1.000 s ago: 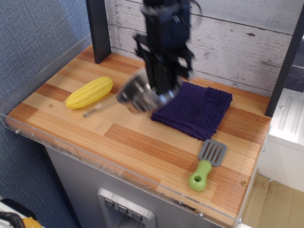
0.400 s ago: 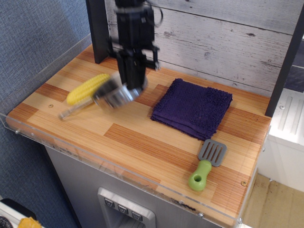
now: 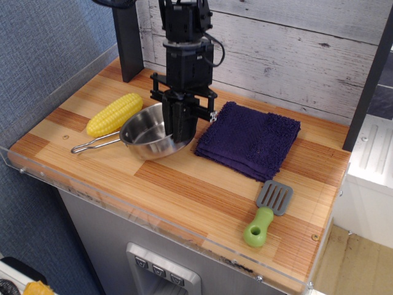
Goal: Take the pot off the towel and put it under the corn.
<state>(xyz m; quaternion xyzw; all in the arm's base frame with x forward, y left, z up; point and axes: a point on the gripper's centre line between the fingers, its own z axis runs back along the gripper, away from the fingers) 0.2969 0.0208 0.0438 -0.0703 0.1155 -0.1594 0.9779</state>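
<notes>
The pot [image 3: 147,132] now rests on the table [image 3: 202,184] near the left edge, just beside the corn [image 3: 115,115], its wire handle pointing toward the left edge. A moment ago it hung tilted. The jaws straddle its right rim, apparently released.

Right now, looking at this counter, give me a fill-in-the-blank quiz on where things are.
1. The pot sits on the wood, between the towel and the ____.
2. The spatula has a ____ handle.
3. The towel's colour is dark ____.
4. The gripper reaches down into the ____.

Missing words: corn; green; purple; pot
</notes>
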